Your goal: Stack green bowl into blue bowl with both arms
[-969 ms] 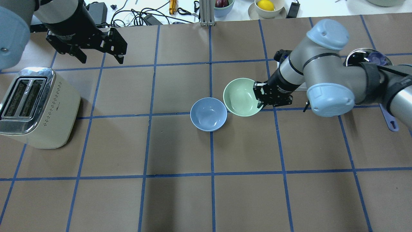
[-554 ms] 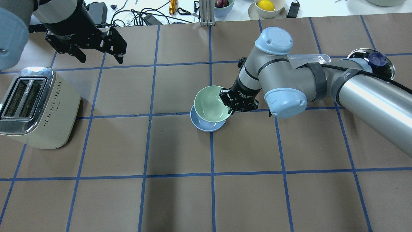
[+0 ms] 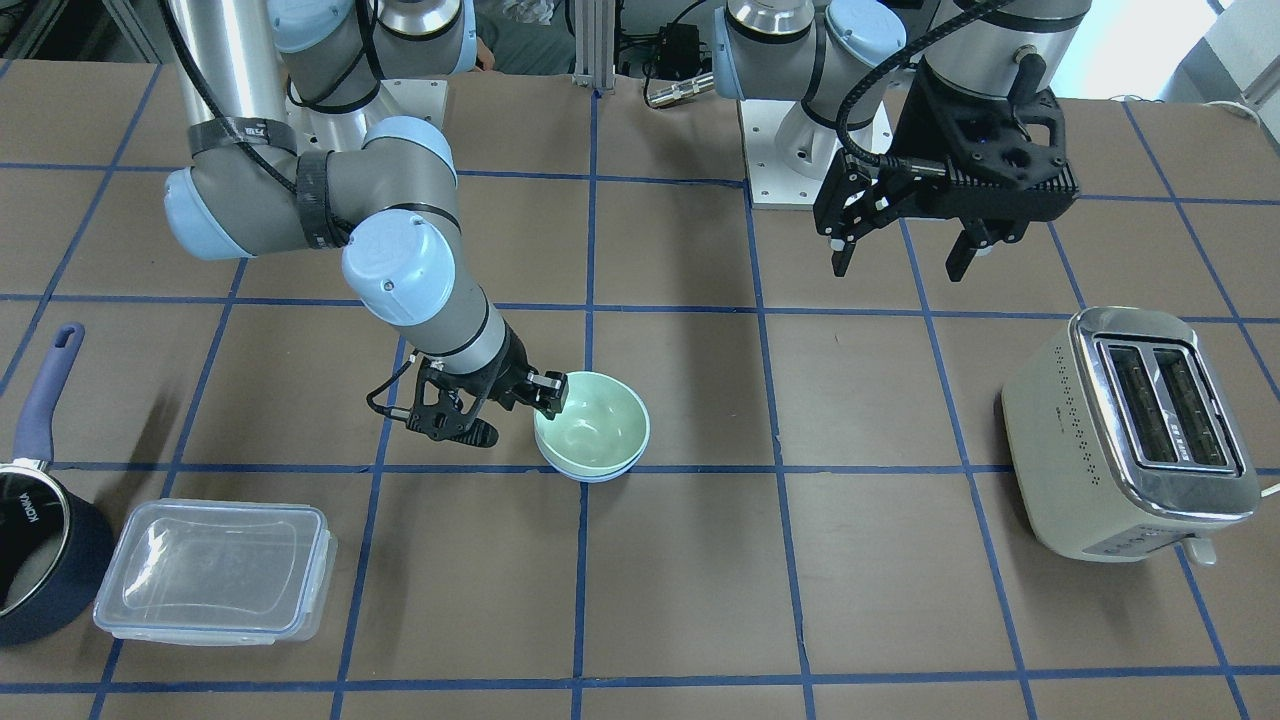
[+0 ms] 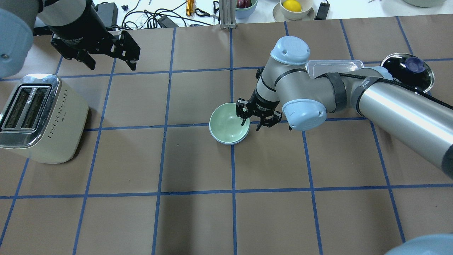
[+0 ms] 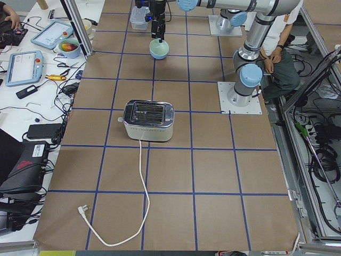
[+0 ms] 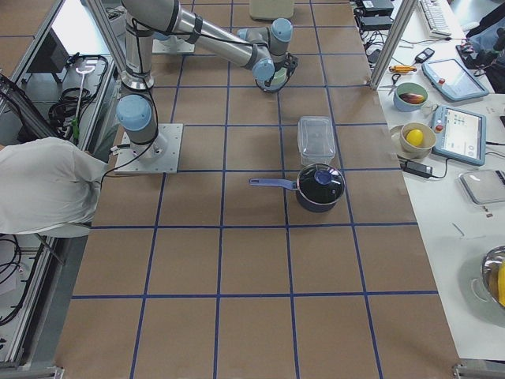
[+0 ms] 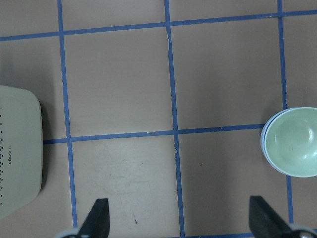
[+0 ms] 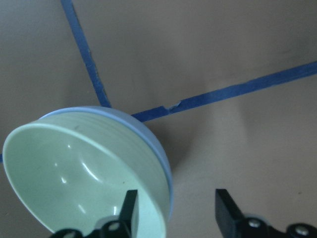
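The green bowl [image 4: 228, 122] sits nested upright inside the blue bowl [image 4: 220, 141] at the table's middle; only the blue rim shows around it. The stack also shows in the front view, green bowl [image 3: 597, 425] over blue bowl [image 3: 590, 477]. My right gripper [image 4: 252, 122] is open and straddles the stack's right rim. In the right wrist view one finger is inside the green bowl [image 8: 74, 173] and the other outside the blue bowl [image 8: 159, 148]. My left gripper [image 4: 110, 64] is open and empty, high at the far left above the toaster. Its wrist view shows the stack [image 7: 295, 141] at the right.
A cream toaster [image 4: 39, 117] stands at the left edge. A clear lidded container [image 3: 215, 570] and a dark saucepan [image 3: 30, 540] with a blue handle lie on the right arm's side. Cables, bowls and tools sit beyond the far edge.
My right gripper carried the green bowl left from beside the blue bowl to over it and down into it. Its jaws have opened off the rim. The left arm has not moved.
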You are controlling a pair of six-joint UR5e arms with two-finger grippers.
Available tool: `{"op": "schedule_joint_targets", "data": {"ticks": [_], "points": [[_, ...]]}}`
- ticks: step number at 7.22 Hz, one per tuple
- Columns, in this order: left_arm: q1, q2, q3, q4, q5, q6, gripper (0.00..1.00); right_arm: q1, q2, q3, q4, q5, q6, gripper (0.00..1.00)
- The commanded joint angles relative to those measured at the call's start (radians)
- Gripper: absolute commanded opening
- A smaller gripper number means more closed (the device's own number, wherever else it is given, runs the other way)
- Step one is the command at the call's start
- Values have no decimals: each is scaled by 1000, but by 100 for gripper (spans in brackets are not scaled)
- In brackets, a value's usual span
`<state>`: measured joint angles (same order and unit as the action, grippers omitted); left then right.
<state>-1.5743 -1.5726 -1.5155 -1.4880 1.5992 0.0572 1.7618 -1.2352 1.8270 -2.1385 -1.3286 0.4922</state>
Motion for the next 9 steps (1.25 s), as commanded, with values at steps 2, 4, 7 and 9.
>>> {"op": "schedule_joint_targets", "data": {"ticks": [2,4,7,9], "points": [[-3,-1,0,-2,-1,0,100,-99,-168,-24,188,-63,-91,100],[-3,-1,0,-2,-1,0,100,-116,-256,-168,465,-198,-244,100],[-3,-3,0,0,-1,-2,100,-108,-274,-415,727,-228,-299,100],[-3,-1,3,-3,1,-7,100,-102,-273,-422,707,-228,-395,100]]}}
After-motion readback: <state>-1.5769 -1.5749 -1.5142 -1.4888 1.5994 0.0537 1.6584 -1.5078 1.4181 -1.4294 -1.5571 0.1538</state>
